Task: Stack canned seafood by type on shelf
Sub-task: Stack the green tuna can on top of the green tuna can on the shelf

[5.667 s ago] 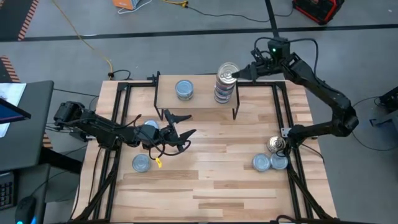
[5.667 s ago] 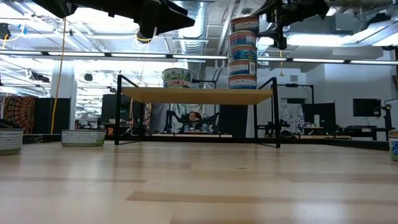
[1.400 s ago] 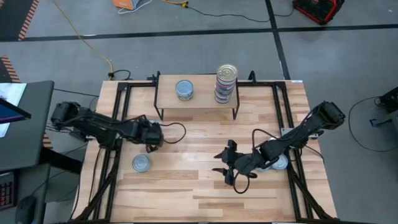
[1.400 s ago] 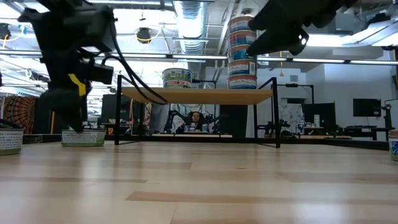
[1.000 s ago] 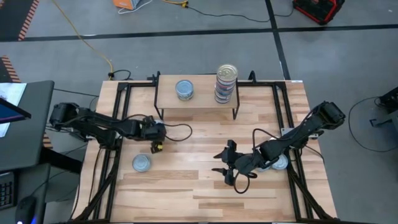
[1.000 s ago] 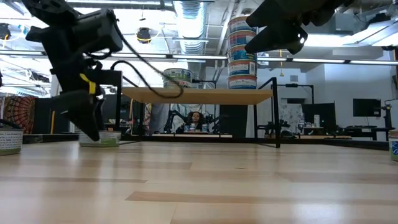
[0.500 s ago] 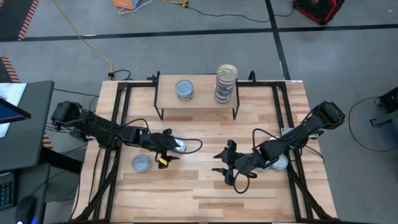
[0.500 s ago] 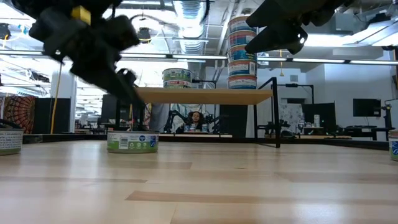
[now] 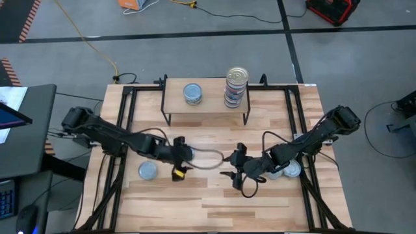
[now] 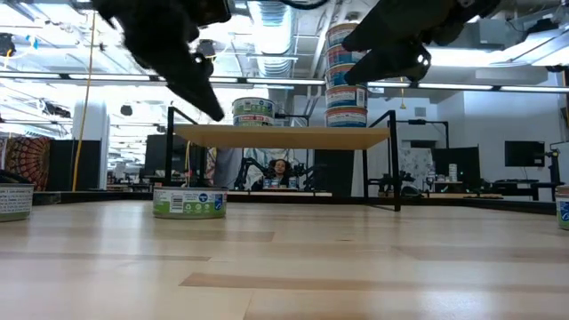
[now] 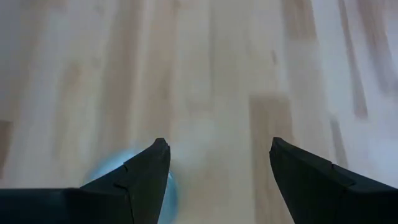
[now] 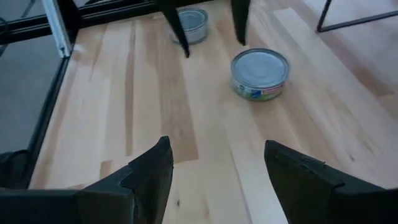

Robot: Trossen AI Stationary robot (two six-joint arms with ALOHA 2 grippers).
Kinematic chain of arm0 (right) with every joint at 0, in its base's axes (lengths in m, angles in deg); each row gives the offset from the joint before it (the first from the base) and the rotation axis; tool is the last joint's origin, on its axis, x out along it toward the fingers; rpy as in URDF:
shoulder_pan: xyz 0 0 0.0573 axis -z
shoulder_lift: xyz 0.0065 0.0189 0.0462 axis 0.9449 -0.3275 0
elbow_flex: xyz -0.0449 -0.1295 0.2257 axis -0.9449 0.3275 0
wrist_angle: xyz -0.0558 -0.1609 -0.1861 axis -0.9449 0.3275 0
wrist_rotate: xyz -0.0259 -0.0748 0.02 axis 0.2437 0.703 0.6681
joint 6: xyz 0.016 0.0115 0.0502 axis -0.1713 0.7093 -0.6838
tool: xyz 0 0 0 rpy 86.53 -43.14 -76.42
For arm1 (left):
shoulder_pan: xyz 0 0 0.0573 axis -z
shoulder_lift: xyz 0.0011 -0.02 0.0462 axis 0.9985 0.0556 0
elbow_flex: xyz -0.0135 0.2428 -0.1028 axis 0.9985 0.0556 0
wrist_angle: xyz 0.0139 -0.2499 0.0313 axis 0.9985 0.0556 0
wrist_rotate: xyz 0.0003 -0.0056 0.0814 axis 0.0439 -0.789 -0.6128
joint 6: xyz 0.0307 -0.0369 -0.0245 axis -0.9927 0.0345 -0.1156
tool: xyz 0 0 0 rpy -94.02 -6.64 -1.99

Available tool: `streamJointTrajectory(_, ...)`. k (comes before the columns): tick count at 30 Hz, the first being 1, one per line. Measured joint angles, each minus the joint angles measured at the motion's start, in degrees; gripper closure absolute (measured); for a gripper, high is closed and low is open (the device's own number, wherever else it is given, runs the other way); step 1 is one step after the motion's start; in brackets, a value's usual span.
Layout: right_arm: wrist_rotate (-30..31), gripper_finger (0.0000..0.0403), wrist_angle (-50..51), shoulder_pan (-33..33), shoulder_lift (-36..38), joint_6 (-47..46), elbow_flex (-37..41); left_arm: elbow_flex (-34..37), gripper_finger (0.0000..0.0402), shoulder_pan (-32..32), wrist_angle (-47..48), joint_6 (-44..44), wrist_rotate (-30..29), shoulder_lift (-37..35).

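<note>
the left gripper (image 9: 181, 158), at mid-frame in the high view, hangs wide and empty over a green-labelled tin (image 10: 188, 201) on the table (image 9: 214, 198). the right gripper (image 9: 234, 170) waits beside it, spread, empty. the left has just moved the tin and draws back. behind, the shelf (image 9: 211, 99) carries two stacked tins and a taller stack (image 9: 236, 86). the tin's top blurs in the left wrist view.

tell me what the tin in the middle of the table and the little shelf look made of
Tin: looks like metal, with a dull bluish-silver lid and raised rim, and a printed paper or plastic label band. Shelf: pale wood-grain top, probably wood or laminate, on thin matte black legs, likely metal.
</note>
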Motion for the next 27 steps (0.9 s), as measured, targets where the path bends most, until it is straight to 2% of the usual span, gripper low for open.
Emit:
streamJointTrajectory(5, -0.15, 0.0126, 0.73, -1.95, 0.02, 0.08, 0.0, -4.97, 0.0139, 1.88, 15.84, -0.06, -0.91, 5.03)
streamJointTrajectory(12, -0.09, 0.0126, 1.45, -2.2, 0.02, -0.04, 0.0, -5.45, 0.0139, 4.53, 19.07, 3.49, -1.51, 5.35)
streamJointTrajectory(17, -0.09, 0.0126, 1.44, -1.94, 0.02, -0.06, 0.0, -5.54, 0.0139, 9.67, 21.69, 0.97, -9.68, 5.41)
streamJointTrajectory(23, 0.02, 0.0126, 1.07, -1.54, 0.02, -0.06, 0.0, -5.5, 0.0139, 14.37, 22.24, -6.49, -24.05, 9.98)
streamJointTrajectory(27, 0.02, 0.0126, 0.3, -1.56, 0.02, -0.06, 0.0, -5.5, 0.0139, 13.21, 20.25, -9.72, -24.84, 15.76)
